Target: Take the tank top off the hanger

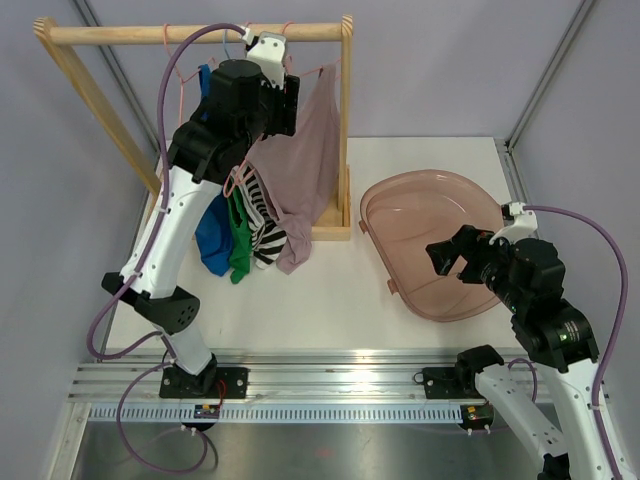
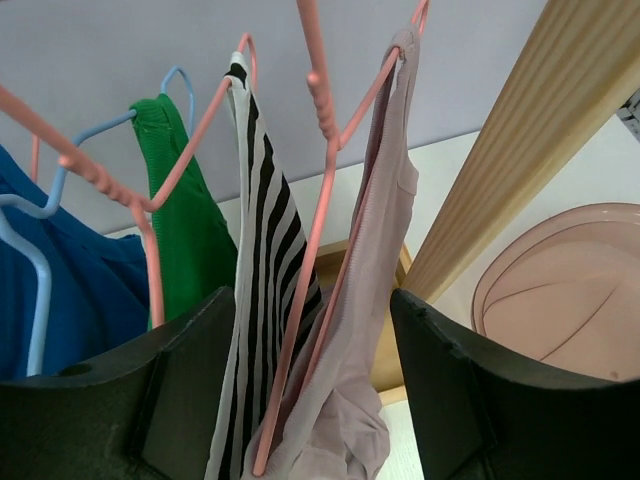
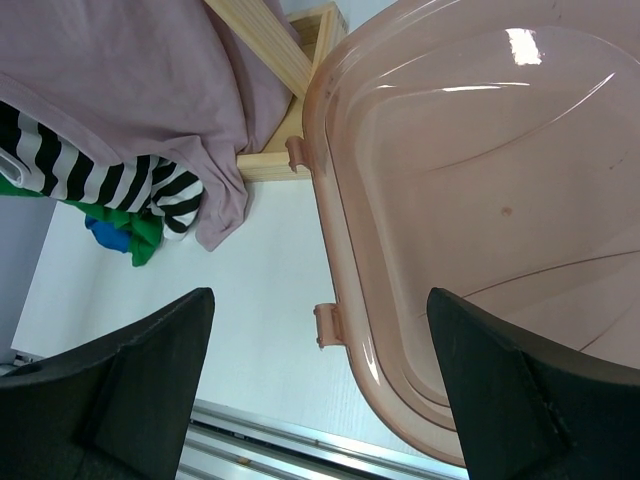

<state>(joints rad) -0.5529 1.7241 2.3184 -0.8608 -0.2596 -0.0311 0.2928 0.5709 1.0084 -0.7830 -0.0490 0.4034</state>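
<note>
Now, left gripper (image 2: 308,335): raised to the rail at upper left of the top view. Its jaws stand partly apart and straddle cloth and wire. No firm pinch shows, and I cannot tell whether the pads touch anything.
Between its fingers: the lower run of the hanger (image 2: 322,105), an edge of the striped top (image 2: 265,250) and a fold of the tank top (image 1: 312,140).
Tank top: mauve, on the pink hanger at the right end of the rack (image 1: 150,35), just left of the right post. One strap sits high on the hanger arm and the body hangs bunched toward the rack's base.
Other clothes: left of the striped top in the wrist view hang a green top (image 2: 185,220) and a blue top (image 2: 90,290), each on its own hanger.
Right gripper (image 3: 318,330): lower right of the top view, jaws spread wide with nothing between them. It hangs over the tub (image 3: 480,150).
Tub: pinkish, see-through, on the table (image 1: 330,300) right of the rack, its rim just beside the rack's base.
</note>
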